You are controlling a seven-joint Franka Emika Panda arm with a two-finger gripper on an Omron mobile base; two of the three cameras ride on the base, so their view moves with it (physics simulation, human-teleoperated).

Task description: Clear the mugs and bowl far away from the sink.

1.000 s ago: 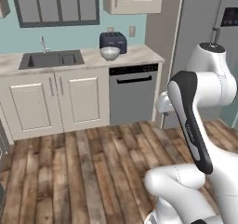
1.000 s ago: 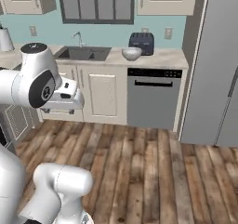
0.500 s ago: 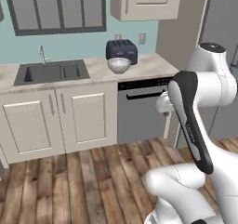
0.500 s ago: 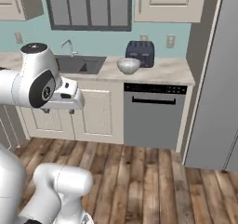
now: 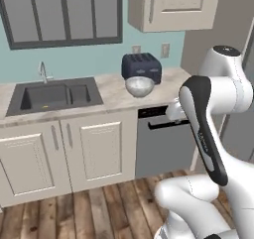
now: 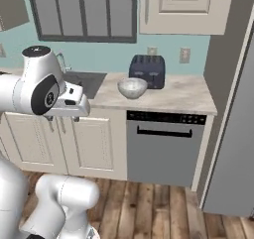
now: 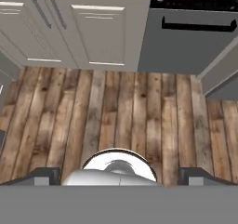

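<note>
The whitish-grey bowl (image 5: 139, 86) (image 6: 132, 88) stands on the pale counter (image 6: 183, 93), just in front of a dark blue toaster (image 5: 142, 67) (image 6: 147, 70). Left of it lies the dark grey double-basin sink (image 5: 54, 96) (image 6: 88, 79) with a thin silver faucet (image 5: 43, 72). The mugs are out of view. My gripper (image 6: 63, 118) (image 7: 121, 175) hangs at about counter height, well short of the counter, pointing down at the wooden floor (image 7: 116, 111). Its fingertips (image 7: 46, 174) stand wide apart, open, with nothing between them.
A grey dishwasher (image 5: 158, 144) (image 6: 166, 144) (image 7: 190, 32) sits under the counter below the bowl. White cabinet doors (image 5: 74, 149) (image 7: 100, 32) run under the sink. A tall grey fridge (image 6: 233, 134) closes the right side. Wall cabinets (image 6: 183, 7) hang above the toaster.
The whole picture has shifted: the base has driven closer, so counter, sink, bowl and toaster loom larger. The arm keeps its pose and the gripper stays open.
</note>
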